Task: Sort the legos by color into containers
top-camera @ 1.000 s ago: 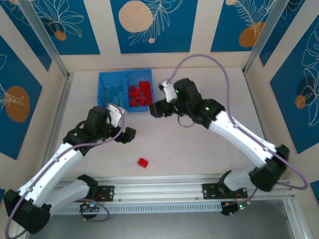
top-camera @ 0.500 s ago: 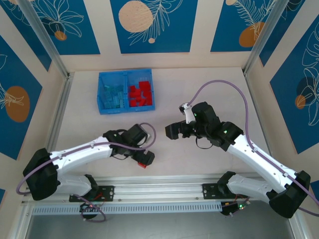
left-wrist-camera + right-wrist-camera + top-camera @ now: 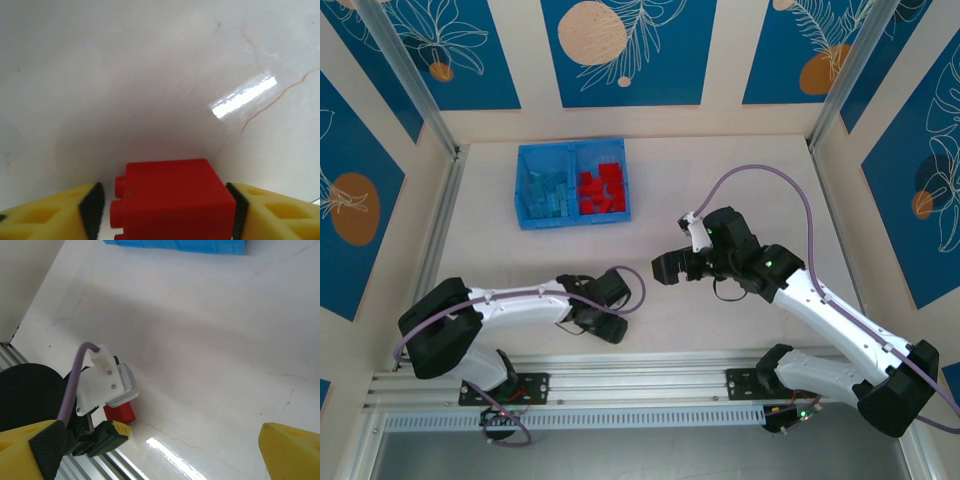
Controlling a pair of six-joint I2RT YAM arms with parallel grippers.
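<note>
Pale tabletop (image 3: 650,180) near the front rail, well apart from the blue bin (image 3: 570,147), holds a red lego (image 3: 172,200) - likely light, rigid and slick-sided, best pinched squarely - between the left gripper's (image 3: 610,327) narrowed pads, whether clamped I cannot tell, while the right gripper (image 3: 667,268) hovers wide open.

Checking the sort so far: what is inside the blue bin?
The blue bin holds light blue bricks in its left compartment and red bricks in its right one, piled loosely. Bricks under the top ones are covered, so I cannot count them.
</note>
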